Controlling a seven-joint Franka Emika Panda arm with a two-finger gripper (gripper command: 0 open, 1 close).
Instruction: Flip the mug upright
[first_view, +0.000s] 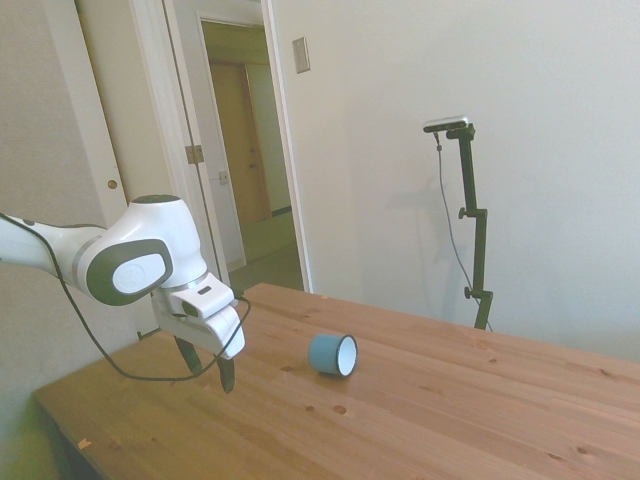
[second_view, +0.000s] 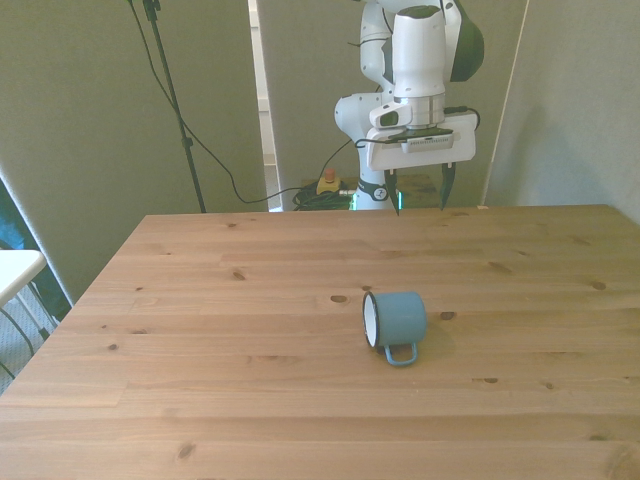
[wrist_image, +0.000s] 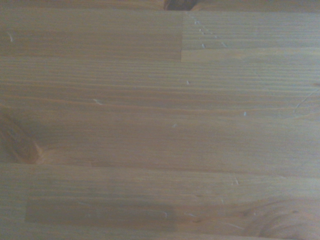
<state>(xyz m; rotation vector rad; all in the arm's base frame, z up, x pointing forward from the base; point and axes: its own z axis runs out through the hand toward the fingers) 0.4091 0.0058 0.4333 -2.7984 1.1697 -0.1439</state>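
- Bare wooden counter (second_view: 250, 300), doorway behind.
- Light-blue mug (second_view: 396, 322) tipped on side (handle toward camera), not yet righted.
- Hand (second_view: 420, 196) spread wide, empty, well apart, ready for approach.

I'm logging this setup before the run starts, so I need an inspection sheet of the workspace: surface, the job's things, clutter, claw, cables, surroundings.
Surface: wooden table, knotty planks; the wrist view shows only bare wood.
Job's things: light-blue mug lying on its side, white inside and dark rim turned to the front view's left, loop handle toward the camera.
Clutter: nothing seen on the table besides the mug.
Claw: claw open, fingers pointing down, near the table's far edge, well apart from the mug, holding nothing.
Cables: black cable looping from the arm to the claw; more cables on the floor behind the table.
Surroundings: plain walls, an open doorway in the side view.
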